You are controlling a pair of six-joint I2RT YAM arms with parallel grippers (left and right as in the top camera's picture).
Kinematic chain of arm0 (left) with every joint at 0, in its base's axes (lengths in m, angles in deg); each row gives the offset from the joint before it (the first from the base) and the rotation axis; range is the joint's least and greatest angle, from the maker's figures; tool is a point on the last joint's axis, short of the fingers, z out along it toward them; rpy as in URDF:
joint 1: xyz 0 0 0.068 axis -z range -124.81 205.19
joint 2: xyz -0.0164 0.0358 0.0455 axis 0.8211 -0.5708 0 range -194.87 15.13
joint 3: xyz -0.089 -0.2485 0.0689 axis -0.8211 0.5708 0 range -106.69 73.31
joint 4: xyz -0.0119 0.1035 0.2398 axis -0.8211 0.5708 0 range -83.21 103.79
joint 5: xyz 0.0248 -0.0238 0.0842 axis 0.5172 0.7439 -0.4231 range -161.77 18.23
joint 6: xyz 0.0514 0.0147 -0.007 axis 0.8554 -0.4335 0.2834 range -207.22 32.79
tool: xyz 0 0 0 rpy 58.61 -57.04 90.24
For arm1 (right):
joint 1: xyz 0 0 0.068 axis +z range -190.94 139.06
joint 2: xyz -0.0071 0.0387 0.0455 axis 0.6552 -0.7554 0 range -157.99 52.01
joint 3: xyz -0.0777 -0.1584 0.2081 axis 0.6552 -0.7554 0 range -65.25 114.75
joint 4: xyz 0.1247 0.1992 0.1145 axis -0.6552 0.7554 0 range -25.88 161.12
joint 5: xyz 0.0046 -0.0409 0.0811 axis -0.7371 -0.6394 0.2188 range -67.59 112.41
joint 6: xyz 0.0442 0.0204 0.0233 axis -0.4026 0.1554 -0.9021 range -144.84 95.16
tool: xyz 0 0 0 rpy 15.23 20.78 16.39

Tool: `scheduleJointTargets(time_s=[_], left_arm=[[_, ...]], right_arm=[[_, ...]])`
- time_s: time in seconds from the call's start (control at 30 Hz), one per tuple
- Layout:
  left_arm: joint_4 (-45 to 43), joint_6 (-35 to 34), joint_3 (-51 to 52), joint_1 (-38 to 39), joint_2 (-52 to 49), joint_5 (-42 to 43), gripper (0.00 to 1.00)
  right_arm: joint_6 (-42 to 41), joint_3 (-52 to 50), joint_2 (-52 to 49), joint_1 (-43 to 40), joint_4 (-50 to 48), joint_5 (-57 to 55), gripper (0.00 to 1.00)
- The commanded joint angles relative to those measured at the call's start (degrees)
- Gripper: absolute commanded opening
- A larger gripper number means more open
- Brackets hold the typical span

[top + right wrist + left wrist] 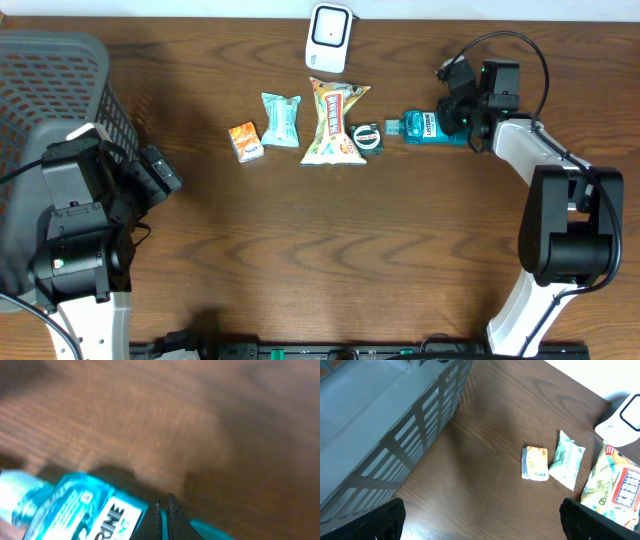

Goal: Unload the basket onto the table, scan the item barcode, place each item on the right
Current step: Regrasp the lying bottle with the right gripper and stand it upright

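A teal mouthwash bottle [432, 128] lies on its side on the wooden table, cap to the left. My right gripper [462, 118] hovers over its right end. In the right wrist view the two black fingertips [163, 497] are pressed nearly together in front of the bottle [75, 510], with nothing held between them. A white scanner [328, 37] stands at the back centre. My left gripper [160, 172] is open at the left by the basket; its fingers [375, 522] stand wide apart over bare wood.
A grey slatted basket [60, 70] fills the left corner. In a row lie an orange packet [245, 141], a pale teal packet [281, 119], a yellow snack bag [335, 122] and a small dark green pack with a round label [369, 138].
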Motion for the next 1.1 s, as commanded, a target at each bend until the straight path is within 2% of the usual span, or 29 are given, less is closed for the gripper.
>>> scheduleJointTargets(time_s=[0.0, 0.27, 0.43, 0.57, 0.73, 0.87, 0.97, 1.0, 1.07], left_arm=[[0.1, -0.5, -0.3, -0.3, -0.1, -0.7, 0.98], [0.1, -0.5, -0.3, -0.3, -0.1, -0.7, 0.98], [0.1, -0.5, -0.3, -0.3, -0.1, -0.7, 0.98], [0.1, -0.5, -0.3, -0.3, -0.1, -0.7, 0.98], [0.1, -0.5, -0.3, -0.3, -0.1, -0.7, 0.98], [0.1, -0.5, -0.3, -0.3, -0.1, -0.7, 0.98], [0.1, -0.5, -0.3, -0.3, -0.1, -0.7, 0.98], [0.1, -0.5, -0.3, -0.3, -0.1, -0.7, 0.98], [0.1, -0.5, -0.3, -0.3, -0.1, -0.7, 0.98]], right_arm=[[-3.3, 0.4, 0.0, -0.3, 2.6, -0.7, 0.01], [-9.7, 0.4, 2.0, 0.1, 13.5, -2.4, 0.01], [-14.8, 0.4, 9.0, 0.2, 23.5, -1.4, 0.01], [-14.0, 0.4, 14.9, 1.0, 27.4, -0.1, 0.03], [-14.1, 0.4, 18.2, 2.1, 25.8, 0.1, 0.55], [-15.7, 0.3, 17.4, 3.0, 27.6, 0.3, 0.68], [-15.6, 0.1, 15.8, 4.9, 29.2, -0.1, 0.95], [-15.6, 0.0, 15.1, 5.5, 29.4, -0.9, 0.99], [-15.6, -0.3, 13.6, 7.1, 29.8, -4.4, 0.99]])
